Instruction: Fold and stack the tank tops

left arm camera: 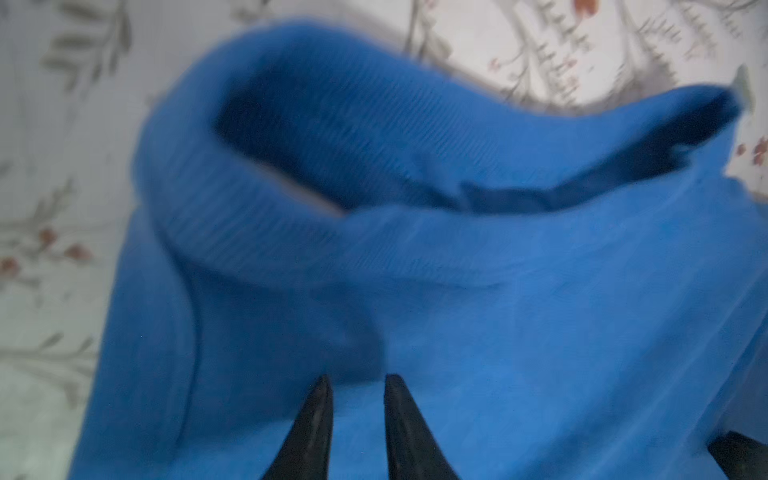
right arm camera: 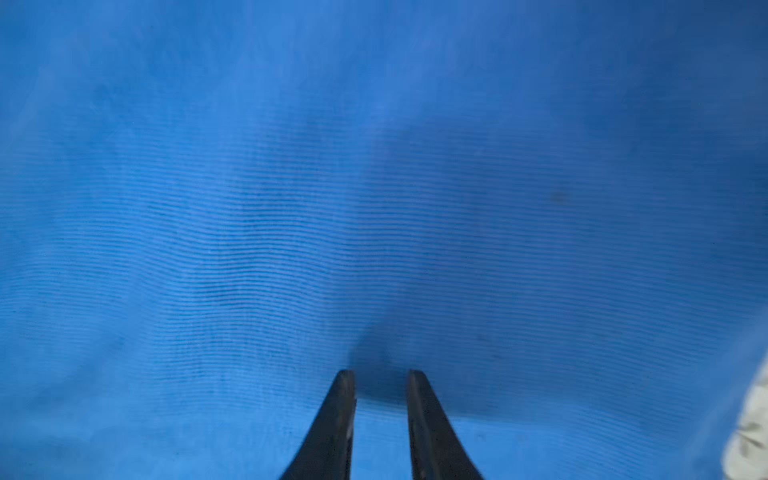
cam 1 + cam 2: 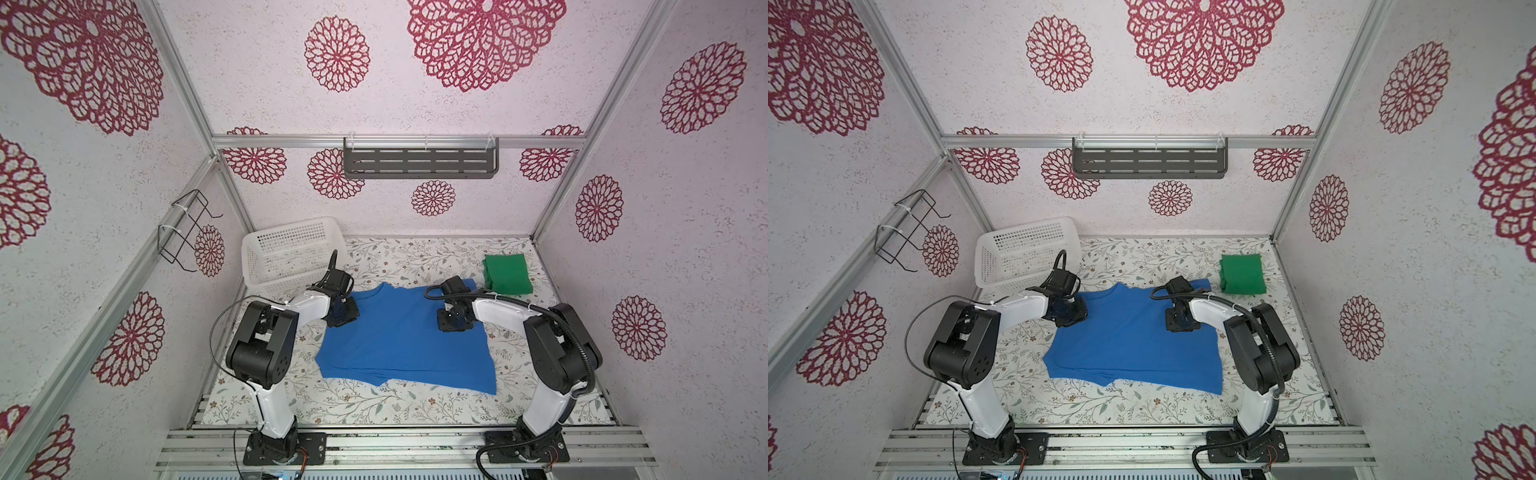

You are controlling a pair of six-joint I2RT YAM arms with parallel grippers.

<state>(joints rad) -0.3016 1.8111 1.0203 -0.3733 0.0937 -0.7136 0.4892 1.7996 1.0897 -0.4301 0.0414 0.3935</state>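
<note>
Partly, my left arm is hiding the white basket; left gripper and right gripper are hanging narrowly parted, empty, over blue tank top.

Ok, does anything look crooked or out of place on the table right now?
The blue tank top lies askew on the table: its near hem slants and steps where layers don't line up, and a ribbed edge stands curled up. The green tank top sits neatly folded; nothing spilled or damaged.
</note>
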